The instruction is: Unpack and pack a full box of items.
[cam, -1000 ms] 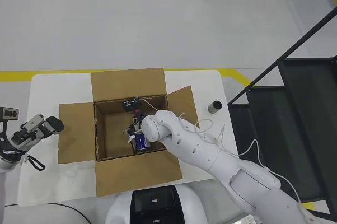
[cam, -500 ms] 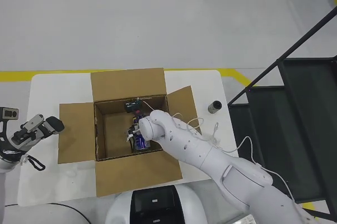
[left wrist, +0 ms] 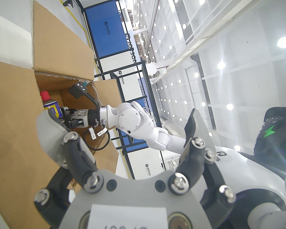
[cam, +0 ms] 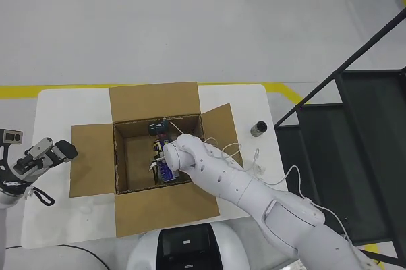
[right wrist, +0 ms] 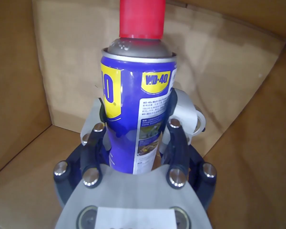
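Right gripper (right wrist: 137, 110) jaws are pressed onto the spray can (right wrist: 135, 84), pinching the lower half of its body with the dark pads on opposite sides of the cylinder, so the capped end stands free beyond the fingertips. I see the can and gripper inside the cardboard box (cam: 154, 101), with brown walls close around the jaws and the floor just beneath them. I judge the step to be lifting the can out. To do it well I would raise it straight along the box's opening, keep the grip firm, and hold the wrist level so the long free end does not swing into the near wall or catch a flap. The can is smooth painted metal, round and slick, so it could rotate or slide between the pads if I jerk it. Its domed silver shoulder and glossy red plastic cap offer nothing to hold. The corrugated walls look matte, creased and soft enough to give if bumped. Left gripper (cam: 54, 151) jaws are spread and hold nothing, well apart from the box, beyond its outer flap. A small dark cylinder (cam: 258, 128) stands on the table past the opposite flap, well away from the right jaws.
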Robot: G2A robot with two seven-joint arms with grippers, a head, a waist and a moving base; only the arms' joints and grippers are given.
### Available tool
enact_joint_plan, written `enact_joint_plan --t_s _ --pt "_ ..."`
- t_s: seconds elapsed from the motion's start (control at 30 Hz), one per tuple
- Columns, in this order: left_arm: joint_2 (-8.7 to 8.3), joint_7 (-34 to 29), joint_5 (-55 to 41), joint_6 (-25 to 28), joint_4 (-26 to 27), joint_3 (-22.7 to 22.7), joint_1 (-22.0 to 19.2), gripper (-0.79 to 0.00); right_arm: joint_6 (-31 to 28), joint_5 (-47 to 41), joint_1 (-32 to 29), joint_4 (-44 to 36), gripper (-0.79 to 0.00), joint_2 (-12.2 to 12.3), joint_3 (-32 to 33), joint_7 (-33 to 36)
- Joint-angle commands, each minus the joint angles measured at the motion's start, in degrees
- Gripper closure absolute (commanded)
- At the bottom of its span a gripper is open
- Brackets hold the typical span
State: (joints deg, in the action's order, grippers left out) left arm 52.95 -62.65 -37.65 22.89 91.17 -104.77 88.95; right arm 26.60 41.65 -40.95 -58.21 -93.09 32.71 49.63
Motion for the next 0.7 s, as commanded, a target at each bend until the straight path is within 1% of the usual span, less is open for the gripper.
enact_joint_plan --t_s 0.0,0.13,0.3,0.4,0.5,0.67 --pt "0.00 0.00 0.00 0.00 0.00 0.00 0.00 -0.785 -1.57 0.45 -0.78 -2.73 0.000 0.52 0.80 0.69" --pt "0.00 0.00 0.00 0.00 0.00 0.00 0.00 -0.785 -1.96 4.16 -3.15 -9.95 0.000 2.14 2.51 2.84" --pt "0.00 0.00 0.00 0.00 0.00 0.00 0.00 -0.785 -3.46 8.53 -8.25 -21.77 0.000 5.00 7.28 5.41" --pt "0.00 0.00 0.00 0.00 0.00 0.00 0.00 -0.785 -5.82 11.51 -11.97 -28.89 0.000 6.78 10.79 6.24" --pt "0.00 0.00 0.00 0.00 0.00 0.00 0.00 -0.785 -9.56 13.54 -15.68 -35.22 0.000 8.29 14.24 6.11" --pt "0.00 0.00 0.00 0.00 0.00 0.00 0.00 -0.785 -16.58 14.40 -22.04 -43.51 0.000 10.25 20.24 2.22"
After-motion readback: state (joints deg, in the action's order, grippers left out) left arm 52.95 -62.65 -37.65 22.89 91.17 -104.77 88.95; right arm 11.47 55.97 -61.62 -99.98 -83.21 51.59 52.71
